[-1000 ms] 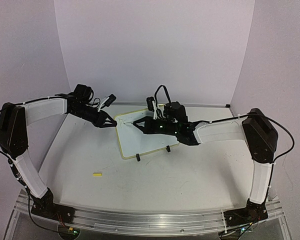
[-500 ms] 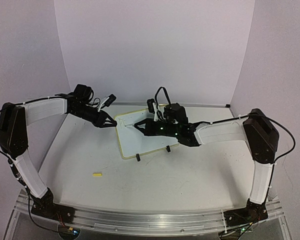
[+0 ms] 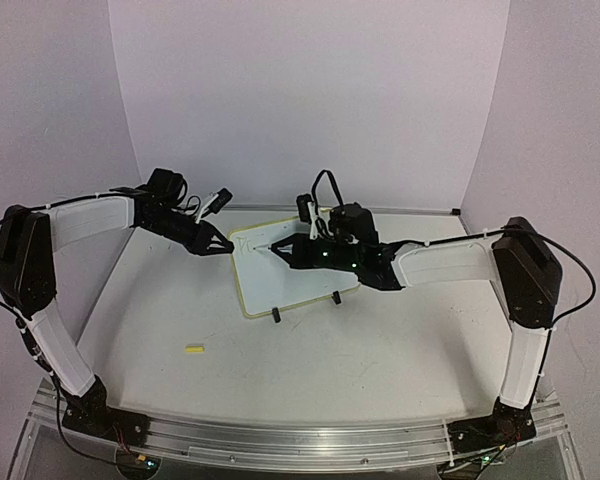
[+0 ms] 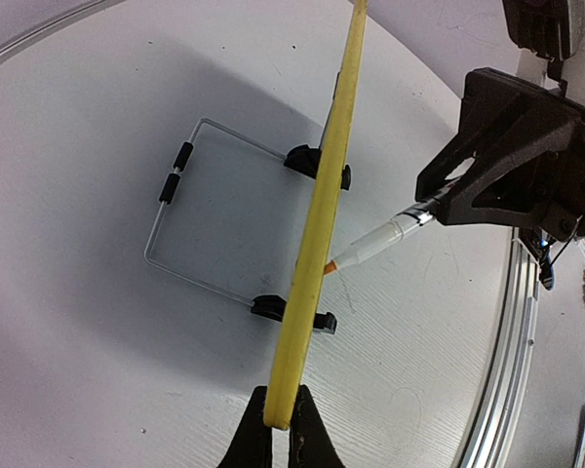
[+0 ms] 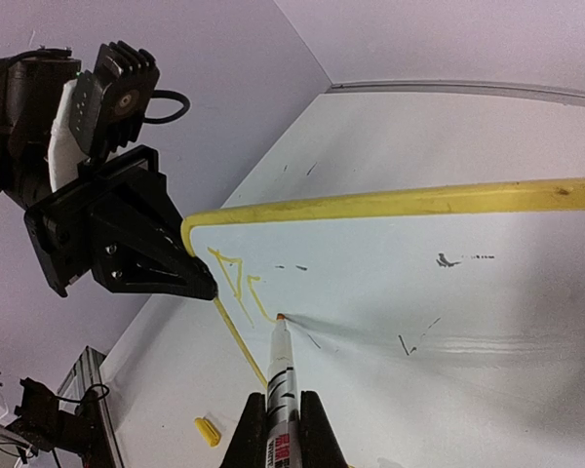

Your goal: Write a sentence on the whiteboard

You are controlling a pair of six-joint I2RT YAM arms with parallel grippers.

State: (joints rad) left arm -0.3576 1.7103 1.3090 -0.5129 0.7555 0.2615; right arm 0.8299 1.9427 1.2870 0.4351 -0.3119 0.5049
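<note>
The whiteboard (image 3: 270, 288), white with a yellow rim, stands tilted on its black feet. My left gripper (image 3: 225, 248) is shut on the rim (image 4: 331, 166) at the board's left corner (image 5: 190, 229). My right gripper (image 5: 278, 414) is shut on a white marker (image 5: 280, 375). The marker's orange tip touches the board face (image 5: 419, 292) near that corner. Of the sentence, two yellow strokes (image 5: 236, 283) show just left of the tip. In the left wrist view the marker (image 4: 380, 239) meets the board edge-on.
A small yellow cap (image 3: 194, 348) lies on the table in front of the board, left of centre. A wire stand (image 4: 175, 224) props the board from behind. A few dark smudges (image 5: 448, 259) mark the board face. Walls close in at the back and sides.
The right gripper with the marker has shifted slightly across the board's upper left area. The left arm and the board have not moved.
</note>
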